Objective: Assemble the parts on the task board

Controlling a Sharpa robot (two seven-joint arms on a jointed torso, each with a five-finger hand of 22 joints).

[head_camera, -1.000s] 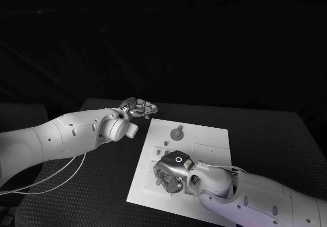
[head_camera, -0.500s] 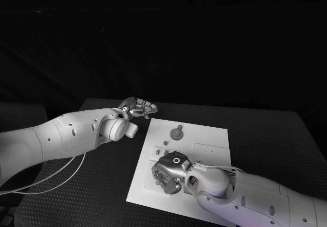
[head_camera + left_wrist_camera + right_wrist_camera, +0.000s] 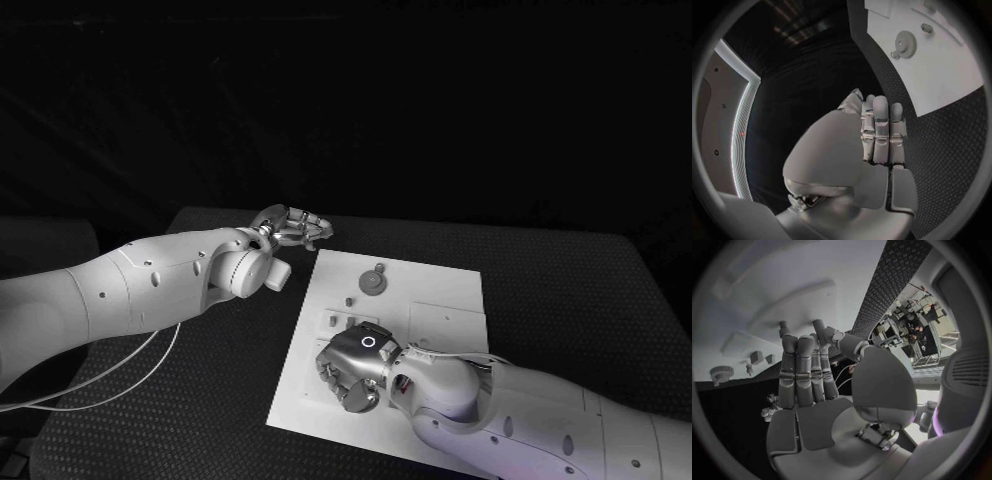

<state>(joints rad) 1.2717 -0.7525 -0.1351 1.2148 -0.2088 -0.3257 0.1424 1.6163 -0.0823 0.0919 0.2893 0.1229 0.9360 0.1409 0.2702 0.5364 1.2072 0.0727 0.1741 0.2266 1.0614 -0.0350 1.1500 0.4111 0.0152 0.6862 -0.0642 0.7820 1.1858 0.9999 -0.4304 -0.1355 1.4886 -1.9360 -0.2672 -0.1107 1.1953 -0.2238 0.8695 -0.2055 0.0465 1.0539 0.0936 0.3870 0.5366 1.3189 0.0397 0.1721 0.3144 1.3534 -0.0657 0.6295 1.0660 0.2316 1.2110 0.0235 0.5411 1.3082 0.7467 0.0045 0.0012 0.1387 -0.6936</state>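
A dark room stands behind a black textured tabletop [image 3: 577, 290], and on it lies the white task board [image 3: 433, 300], its long side running away from the robot.

Nearest is the right hand [image 3: 353, 368], low over the board's near part with its palm turned toward the plate. In the right wrist view its fingers [image 3: 804, 375] lie straight and side by side with a small peg held between them and the thumb, their tips at the board's surface. Whether they press a part beneath them cannot be told, since the hand covers that patch.

Just beyond its fingertips, further along the board, sit a few small parts [image 3: 335, 321]. Beyond those, near the far end, lies the gear [image 3: 375, 282], flat, with a small tab on its far side.

The left hand [image 3: 296, 226] hovers off the board's far left corner, above the tabletop, fingers loosely curled around nothing. It is close to the gear, while the right hand is the nearer one to the small parts, so those look like the right hand's work.
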